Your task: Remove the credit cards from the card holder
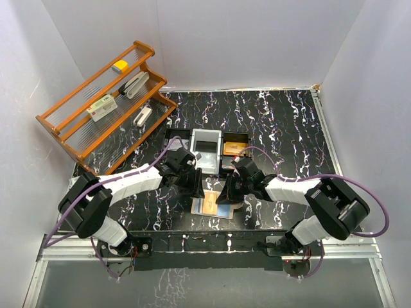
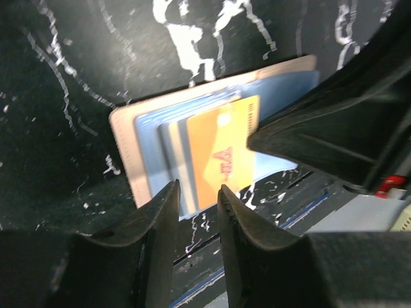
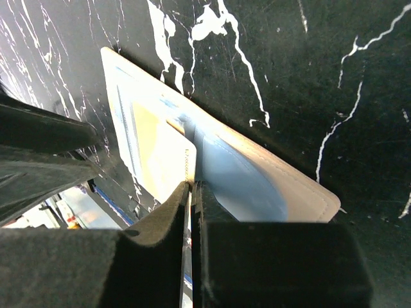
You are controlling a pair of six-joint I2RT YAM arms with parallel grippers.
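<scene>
Right fingers (image 3: pixel 160 231) pinch an orange credit card (image 2: pixel 218 157) in the card holder (image 2: pixel 122 142)

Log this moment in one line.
left pincer: open, at card holder edge | right pincer: shut on orange card | card: partly inside holder

Top view bright, sharp; wrist views dimmer (foreground softly blurred).

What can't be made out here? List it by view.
Top view: wallet's far edge partly hidden under both jaws.
Left wrist: how many cards sit behind the orange card; they overlap, and its print is blurred.
Right wrist: the wallet's near edge, covered by the right jaws.
</scene>
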